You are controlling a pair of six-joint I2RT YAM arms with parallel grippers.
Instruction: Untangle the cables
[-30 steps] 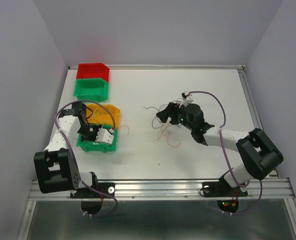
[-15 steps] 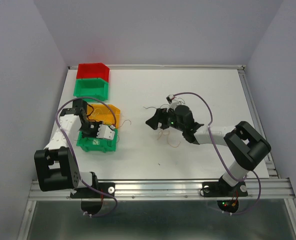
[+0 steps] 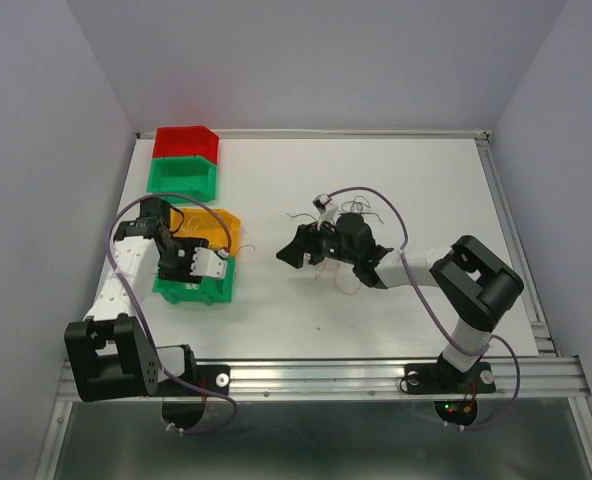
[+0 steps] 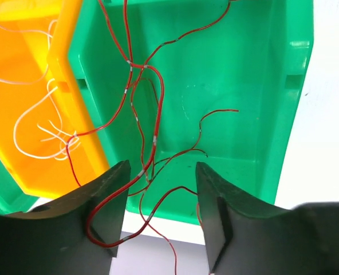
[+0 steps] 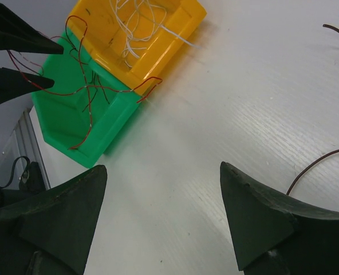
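Now sorting: L pincer (image 4: 161, 169) gapes over green bin (image 4: 261, 86), red cables (image 4: 141, 114) slack between jaws; R pincer (image 5: 161, 172) spread, empty. Next I'd send R to loose strands (image 3: 344, 284) at 4 o'clock.

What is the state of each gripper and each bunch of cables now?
left gripper: open, red cables passing between its fingers
right gripper: open, empty
red cables: in the green bin, some over its rim
white cables: in the orange bin
loose cables: on the table, not held
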